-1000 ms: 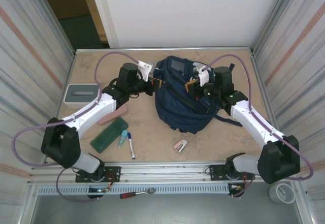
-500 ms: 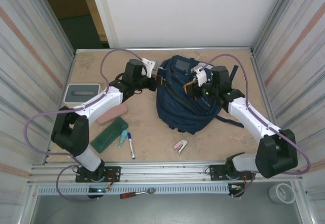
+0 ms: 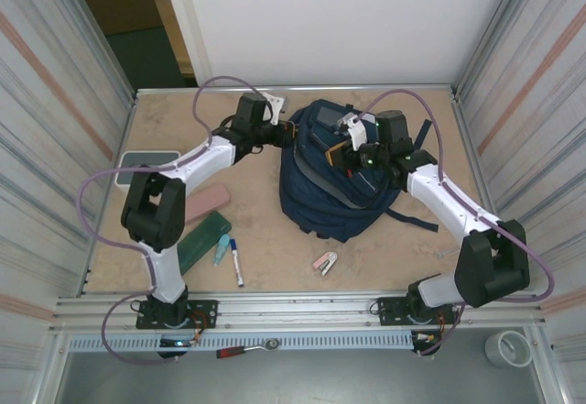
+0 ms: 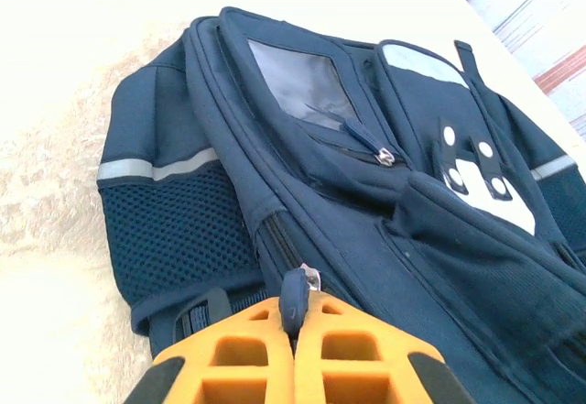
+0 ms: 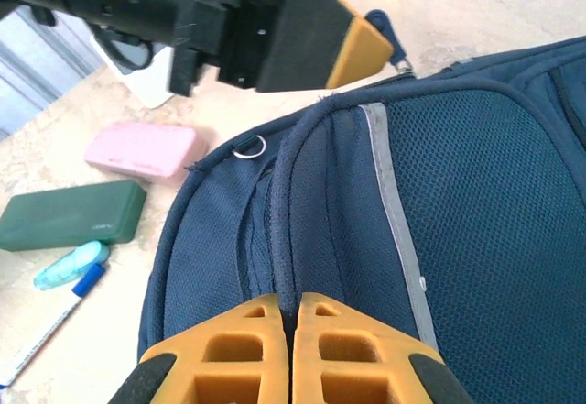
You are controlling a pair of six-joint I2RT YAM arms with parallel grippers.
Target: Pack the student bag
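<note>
While its orange fingers [image 4: 238, 358] are pressed fully together, the left claw [image 4: 295, 320] pinches the small dark blue zipper pull [image 4: 293, 289] at the far left edge of the large navy blue fabric backpack [image 3: 334, 193]. The right claw [image 5: 291, 311], closed as well, nips a raised piping seam [image 5: 284, 202] on the bag's right part. The backpack lies mid-table, toward the far side of the sandy table [image 3: 174, 120]. A flat pink case [image 3: 206, 204] and a dark green case [image 3: 201, 241] rest to its near left.

Beige table [image 3: 275, 244], white wall [image 3: 339, 19], ribbed sides [image 3: 46, 120].
</note>
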